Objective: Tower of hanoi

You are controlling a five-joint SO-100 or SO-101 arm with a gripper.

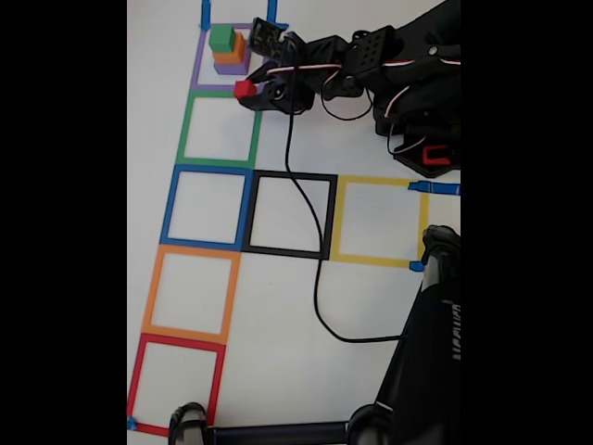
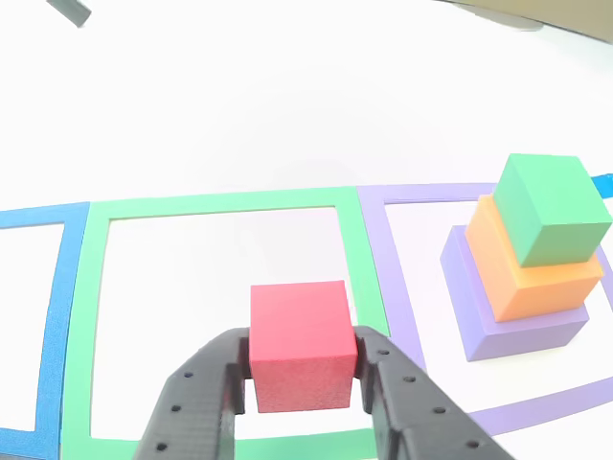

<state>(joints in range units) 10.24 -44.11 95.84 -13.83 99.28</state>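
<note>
The red cube (image 2: 302, 343) sits pinched between the fingers of the gripper (image 2: 305, 369), over the green tape square (image 2: 81, 316). At its two o'clock in the other view, the green cube (image 2: 554, 209) tops orange (image 2: 532, 273) and purple (image 2: 512, 326) inside the purple tape square (image 2: 402, 278). Judging from this, only the first move is underway; nearly everything remains.

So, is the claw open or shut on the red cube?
Shut on it: in the other view both fingers of the claw press the sides of the red cube.

Fixed view looks steeply down; other view rides close behind the claw (image 2: 303, 376).
</note>
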